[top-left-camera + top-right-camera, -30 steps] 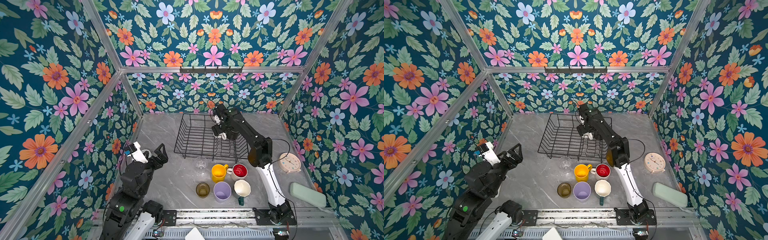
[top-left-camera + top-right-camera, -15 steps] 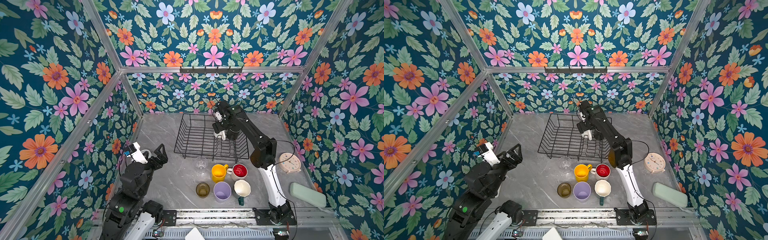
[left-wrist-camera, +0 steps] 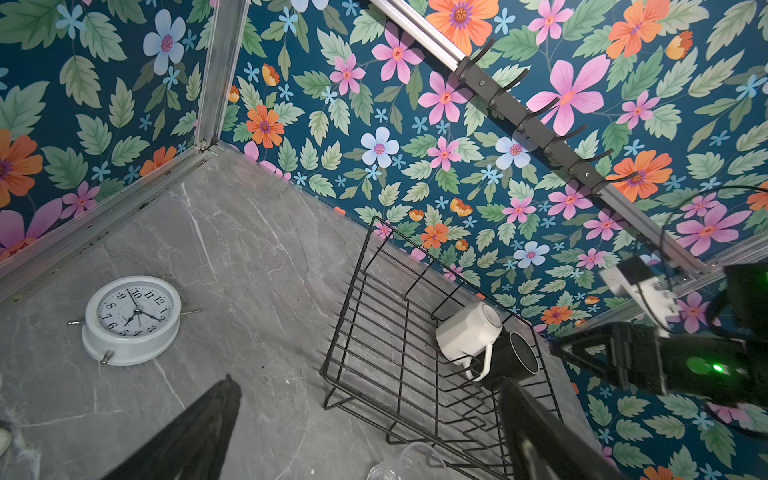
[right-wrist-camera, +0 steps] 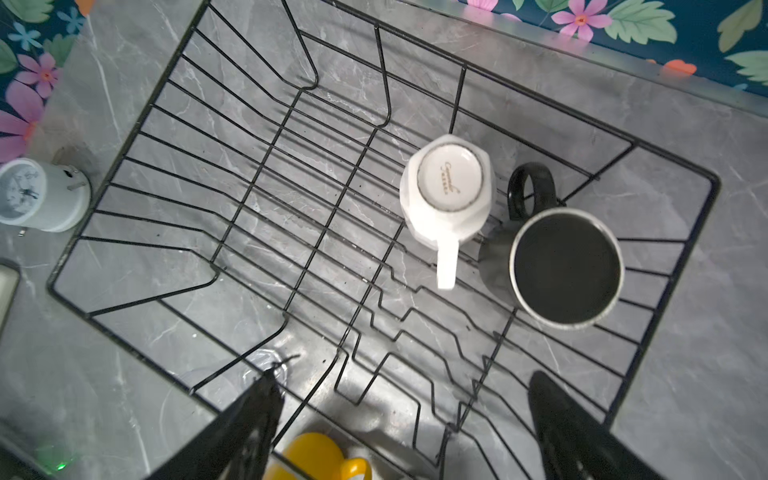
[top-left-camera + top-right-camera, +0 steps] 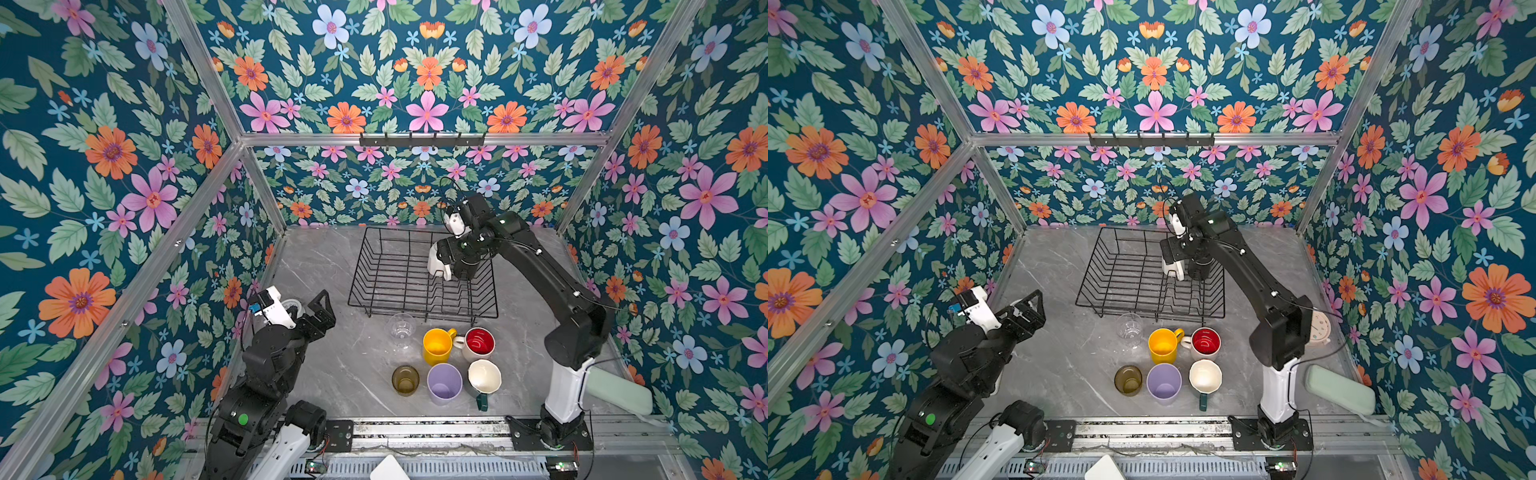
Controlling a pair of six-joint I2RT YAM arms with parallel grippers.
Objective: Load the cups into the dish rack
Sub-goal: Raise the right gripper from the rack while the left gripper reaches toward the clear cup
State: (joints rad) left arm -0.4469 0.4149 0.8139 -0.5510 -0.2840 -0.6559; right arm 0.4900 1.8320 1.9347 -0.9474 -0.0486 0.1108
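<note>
The black wire dish rack [image 5: 399, 286] [image 4: 266, 174] holds an upturned white cup [image 5: 438, 266] [image 4: 451, 195] and beside it a black mug [image 4: 567, 266] [image 3: 517, 357]. My right gripper [image 5: 455, 255] [image 4: 404, 376] hovers open and empty above them. In front of the rack stand a clear glass [image 5: 401, 330], a yellow mug [image 5: 437, 345], a red-inside mug [image 5: 480, 343], an olive glass [image 5: 405, 379], a lilac tumbler [image 5: 444, 383] and a cream-inside mug [image 5: 484, 376]. At the left, my left gripper [image 5: 320, 309] [image 3: 369, 384] is open and empty.
A white clock [image 3: 132, 320] lies by the left wall near my left gripper. Behind my right arm's elbow sits a second clock [image 5: 1320, 328]. A mint-green pad [image 5: 619, 392] lies at the front right. A black hook rail [image 5: 422, 139] hangs on the back wall.
My right gripper has lifted a little from the white cup and black mug in the rack, and its elbow has swung right. The left arm has not moved.
</note>
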